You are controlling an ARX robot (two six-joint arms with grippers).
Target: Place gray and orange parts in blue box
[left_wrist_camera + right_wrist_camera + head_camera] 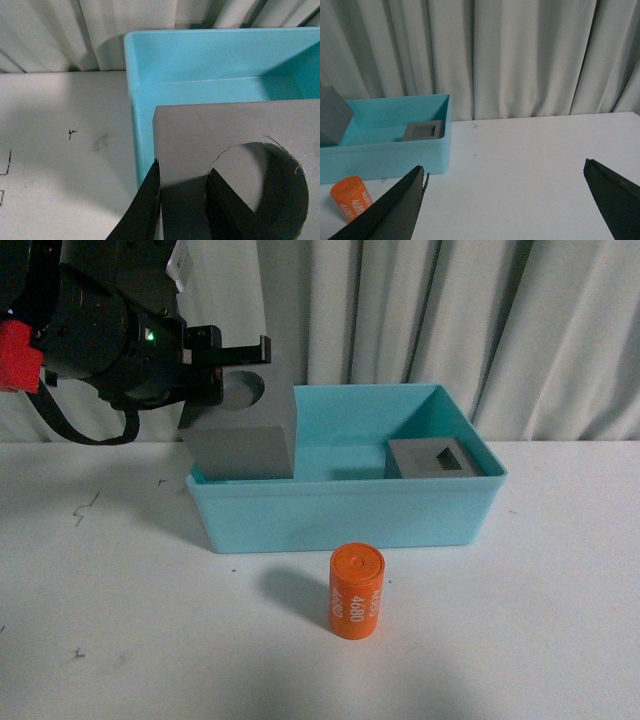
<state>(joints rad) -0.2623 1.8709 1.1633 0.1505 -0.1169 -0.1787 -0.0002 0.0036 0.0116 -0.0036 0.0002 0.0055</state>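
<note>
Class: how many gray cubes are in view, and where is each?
2. The round-recess cube is clamped by the left gripper at the blue box's left end; the rectangular-recess cube rests inside its right end. None appears hidden.

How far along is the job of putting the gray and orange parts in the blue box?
Done: the rectangular-recess cube lies inside the blue box. In hand: the left gripper grips the round-recess cube over the box's left end. Left: the orange cylinder stands on the table before the box; the right gripper is open, empty.
</note>
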